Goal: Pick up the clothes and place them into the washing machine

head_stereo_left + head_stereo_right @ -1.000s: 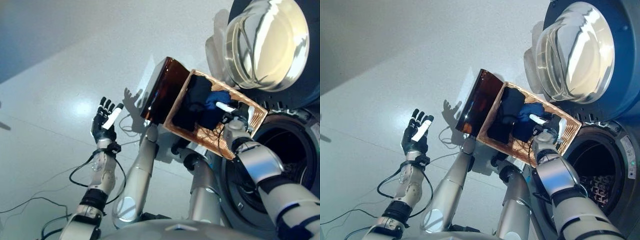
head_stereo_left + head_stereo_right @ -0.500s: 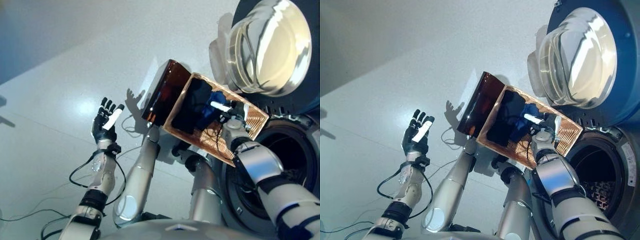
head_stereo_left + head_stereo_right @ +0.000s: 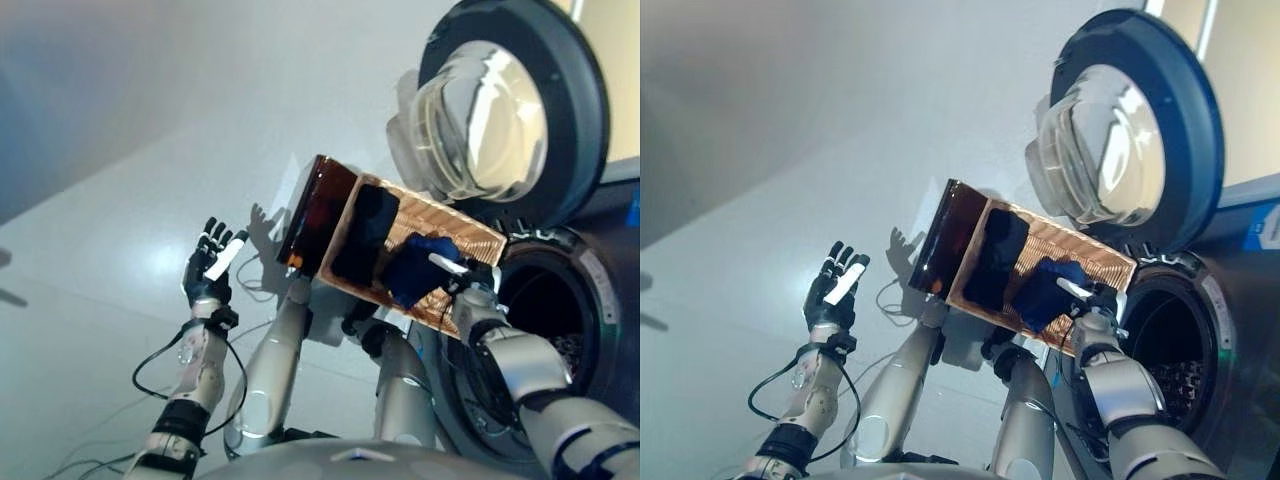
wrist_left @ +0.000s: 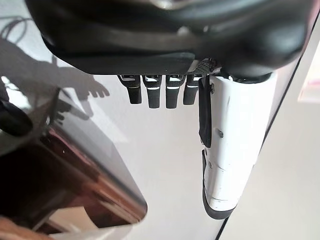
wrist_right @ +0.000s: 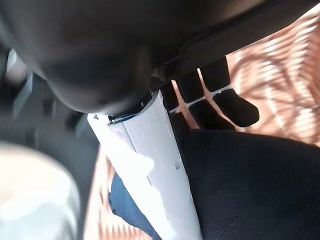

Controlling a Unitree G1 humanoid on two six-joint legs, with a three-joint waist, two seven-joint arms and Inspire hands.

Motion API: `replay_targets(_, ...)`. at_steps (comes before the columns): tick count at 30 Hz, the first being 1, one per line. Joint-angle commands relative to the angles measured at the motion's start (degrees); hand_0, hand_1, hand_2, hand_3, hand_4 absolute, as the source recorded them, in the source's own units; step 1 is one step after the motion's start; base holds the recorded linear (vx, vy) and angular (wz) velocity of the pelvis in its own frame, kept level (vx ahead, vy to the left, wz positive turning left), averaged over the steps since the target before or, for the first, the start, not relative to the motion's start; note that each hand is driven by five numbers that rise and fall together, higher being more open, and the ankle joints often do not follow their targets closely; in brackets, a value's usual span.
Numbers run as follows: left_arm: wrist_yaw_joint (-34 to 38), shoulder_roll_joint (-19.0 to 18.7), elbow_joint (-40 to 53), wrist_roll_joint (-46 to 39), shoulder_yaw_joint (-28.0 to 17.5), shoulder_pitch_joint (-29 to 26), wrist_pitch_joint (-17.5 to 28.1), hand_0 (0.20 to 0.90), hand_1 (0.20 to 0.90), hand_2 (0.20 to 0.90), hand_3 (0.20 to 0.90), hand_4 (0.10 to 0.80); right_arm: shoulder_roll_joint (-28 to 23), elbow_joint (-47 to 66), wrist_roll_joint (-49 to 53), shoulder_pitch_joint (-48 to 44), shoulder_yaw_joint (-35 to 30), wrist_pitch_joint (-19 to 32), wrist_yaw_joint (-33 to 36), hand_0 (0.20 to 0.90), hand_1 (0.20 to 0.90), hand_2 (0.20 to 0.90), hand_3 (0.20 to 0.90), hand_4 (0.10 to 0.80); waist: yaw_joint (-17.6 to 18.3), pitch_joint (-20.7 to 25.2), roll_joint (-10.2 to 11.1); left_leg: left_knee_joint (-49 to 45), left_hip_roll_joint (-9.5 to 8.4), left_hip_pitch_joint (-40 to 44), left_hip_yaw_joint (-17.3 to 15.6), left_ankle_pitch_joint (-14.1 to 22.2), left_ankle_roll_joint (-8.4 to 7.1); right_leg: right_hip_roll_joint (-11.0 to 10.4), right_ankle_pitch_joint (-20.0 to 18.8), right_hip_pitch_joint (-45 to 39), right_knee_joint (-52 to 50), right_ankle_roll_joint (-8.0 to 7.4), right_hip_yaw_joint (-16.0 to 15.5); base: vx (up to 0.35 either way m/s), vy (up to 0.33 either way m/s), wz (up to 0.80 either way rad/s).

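Two garments lay in the basket (image 3: 1110,262) just beside the washing machine (image 3: 1225,330), whose door (image 3: 1140,120) stood open: a black garment (image 3: 992,258) and a smaller blue cloth (image 3: 1045,290). Both looked soft and light, best bunched at a fold. The right hand (image 3: 1092,303) pinched the blue cloth between thumb and curled fingers. The left hand (image 3: 208,268) hung spread and empty, well apart.

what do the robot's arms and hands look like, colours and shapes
Both arms are silver-grey, rounded segments with black bands at the joints. The left hand and right hand are dark, with black fingers in a row and a long white cover on each thumb.
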State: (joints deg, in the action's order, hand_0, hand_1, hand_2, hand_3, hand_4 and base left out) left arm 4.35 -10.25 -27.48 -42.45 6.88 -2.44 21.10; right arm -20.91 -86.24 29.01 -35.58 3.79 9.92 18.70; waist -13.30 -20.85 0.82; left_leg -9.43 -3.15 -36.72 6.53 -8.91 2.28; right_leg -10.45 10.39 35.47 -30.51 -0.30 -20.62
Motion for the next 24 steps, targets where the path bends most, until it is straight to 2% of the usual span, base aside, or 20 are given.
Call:
replay_targets(1, -2.1, -1.1, 1.7, 0.4, -2.6, 2.0, 3.2, 0.9, 0.9, 0.9, 0.9, 0.8, -6.9, -0.3, 6.6, 3.9, -2.8, 3.7, 1.2, 0.2, 0.2, 0.2, 0.2, 0.3, 0.7, 4.3, -0.5, -1.6, -1.78, 0.7, -1.9, 7.2, -2.93, -0.1, -6.3, -4.9, 12.9, -3.08, 4.5, -0.002, 0.037, -0.13)
replay_targets(3, -2.1, -0.9, 0.7, -0.1, -2.8, 1.9, 3.8, 0.9, 0.9, 0.9, 0.9, 0.8, -6.4, 2.7, 15.3, 4.9, -7.9, 7.3, 0.7, 0.2, 0.2, 0.2, 0.2, 0.3, 1.8, 4.6, -1.3, -1.5, -1.81, 1.1, -2.5, 7.4, -2.85, -0.1, -6.4, -4.9, 13.1, -3.07, 5.4, -0.006, 0.041, -0.21)
replay_targets(4, -2.2, -1.0, 0.5, -0.2, -2.7, 1.9, 3.9, 0.9, 0.9, 0.9, 0.9, 0.8, -6.4, 2.9, 15.6, 5.2, -8.0, 7.5, 0.5, 0.2, 0.2, 0.2, 0.2, 0.3, 1.6, 4.6, -1.2, -1.5, -1.81, 1.1, -2.5, 7.4, -2.83, -0.1, -6.4, -4.9, 13.1, -3.08, 5.4, -0.016, 0.066, -0.23)
replay_targets(6, -2.1, -0.5, -0.9, -0.9, -2.6, 1.8, 4.8, 0.9, 0.9, 0.9, 0.9, 0.8, -2.1, 10.3, 30.6, 7.0, -14.7, 13.9, -2.5, 0.2, 0.2, 0.2, 0.2, 0.3, 3.2, 4.6, -2.7, -1.5, -1.77, 1.3, -3.4, 7.8, -2.66, -0.3, -6.5, -4.5, 13.3, -3.24, 6.7, -0.031, 0.083, -0.26)
replay_targets(9, -2.5, 0.7, -2.6, -2.3, -1.6, 2.1, 4.9, 0.9, 0.9, 0.9, 0.9, 0.8, 1.7, 13.3, 41.3, 6.5, -20.2, 18.3, -4.7, 0.2, 0.2, 0.2, 0.2, 0.3, 3.8, 4.7, -5.1, -2.0, -2.0, 1.1, -3.9, 8.1, -2.38, -0.5, -6.5, -4.0, 13.3, -3.28, 7.6, -0.022, 0.065, -0.2)
replay_targets(10, -2.7, 0.6, -2.8, -2.5, -1.6, 2.0, 5.0, 0.9, 0.9, 0.9, 0.9, 0.8, 1.9, 13.4, 41.8, 6.8, -20.2, 18.6, -5.1, 0.2, 0.2, 0.2, 0.2, 0.3, 3.7, 4.7, -5.0, -2.1, -1.97, 1.0, -3.9, 8.2, -2.36, -0.5, -6.5, -4.0, 13.2, -3.29, 7.7, -0.02, 0.071, -0.12)
replay_targets(11, -3.0, 1.2, -4.3, -3.5, -0.5, 2.1, 5.0, 0.9, 0.9, 0.9, 0.9, 0.8, 4.9, 16.2, 47.5, 6.4, -22.4, 20.9, -7.0, 0.2, 0.2, 0.2, 0.2, 0.3, 4.0, 4.8, -6.5, -2.4, -2.03, 0.8, -4.5, 8.3, -2.27, -0.5, -6.5, -3.5, 13.2, -3.21, 8.4, -0.018, 0.066, -0.13)
replay_targets(12, -3.3, 1.4, -4.9, -3.9, 0.2, 2.1, 5.0, 0.9, 0.9, 0.9, 0.9, 0.8, 6.2, 17.0, 49.8, 6.0, -22.9, 21.7, -7.8, 0.2, 0.2, 0.2, 0.2, 0.3, 4.1, 4.9, -7.2, -2.6, -2.05, 0.7, -4.8, 8.4, -2.23, -0.6, -6.5, -3.3, 13.1, -3.24, 8.7, -0.026, 0.085, -0.23)
replay_targets(17, -4.1, 1.8, -5.6, -5.6, 3.9, 2.3, 5.2, 0.9, 0.9, 0.9, 0.9, 0.8, 8.7, 21.3, 54.2, 1.9, -24.3, 25.6, -8.7, 0.2, 0.2, 0.2, 0.2, 0.3, 4.1, 5.0, -10.7, -3.1, -2.37, 0.3, -6.0, 8.6, -2.11, -0.7, -6.5, -2.5, 12.9, -3.24, 10.4, -0.018, 0.054, -0.14)
replay_targets(19, -4.2, 1.4, -5.5, -5.6, 5.3, 2.6, 5.3, 0.9, 0.9, 0.9, 0.9, 0.8, 7.6, 21.7, 54.0, -0.1, -25.0, 27.5, -7.2, 0.2, 0.2, 0.2, 0.2, 0.3, 3.9, 5.3, -12.2, -3.4, -2.53, 0.2, -6.2, 8.7, -2.09, -0.9, -6.4, -2.1, 12.4, -3.22, 10.9, -0.003, 0.043, -0.07)
replay_targets(20, -4.2, 1.5, -5.4, -5.6, 5.5, 2.5, 5.3, 0.9, 0.9, 0.9, 0.9, 0.8, 7.5, 21.7, 53.7, -0.2, -25.0, 27.7, -6.9, 0.2, 0.2, 0.2, 0.2, 0.3, 3.8, 5.3, -12.3, -3.5, -2.53, 0.1, -6.2, 8.7, -2.07, -0.9, -6.4, -2.0, 12.3, -3.23, 10.9, -0.002, 0.053, -0.12)
replay_targets(21, -4.4, 1.2, -5.5, -5.6, 6.7, 2.8, 5.2, 0.9, 0.9, 0.9, 0.9, 0.8, 6.6, 21.7, 53.1, -1.9, -25.8, 28.4, -5.6, 0.2, 0.2, 0.2, 0.2, 0.3, 3.7, 5.7, -13.6, -3.5, -2.82, 0.2, -6.3, 8.8, -2.0, -1.0, -6.2, -1.7, 11.9, -3.24, 11.4, -0.111, 0.084, -0.16)
replay_targets(22, -4.3, 1.0, -5.7, -5.4, 7.3, 2.9, 5.3, 0.9, 0.9, 0.9, 0.9, 0.8, 5.8, 21.7, 52.3, -2.7, -26.1, 29.0, -4.6, 0.2, 0.2, 0.2, 0.2, 0.3, 3.6, 5.4, -14.5, -3.4, -2.82, -0.3, -7.0, 7.5, -1.75, -1.2, -7.5, -1.0, 11.9, -2.99, 11.0, -0.113, 0.094, -0.13)
replay_targets(24, -3.9, 0.8, -6.3, -5.4, 7.8, 2.9, 5.4, 0.9, 0.9, 0.9, 0.9, 0.8, 4.3, 21.3, 50.7, -4.1, -26.8, 30.3, -2.1, 0.2, 0.2, 0.2, 0.2, 0.3, 3.5, 5.9, -15.7, -3.2, -3.09, -0.3, -7.2, 7.6, -1.63, -1.4, -7.7, -0.7, 11.8, -3.1, 11.6, -0.006, 0.053, -0.04)
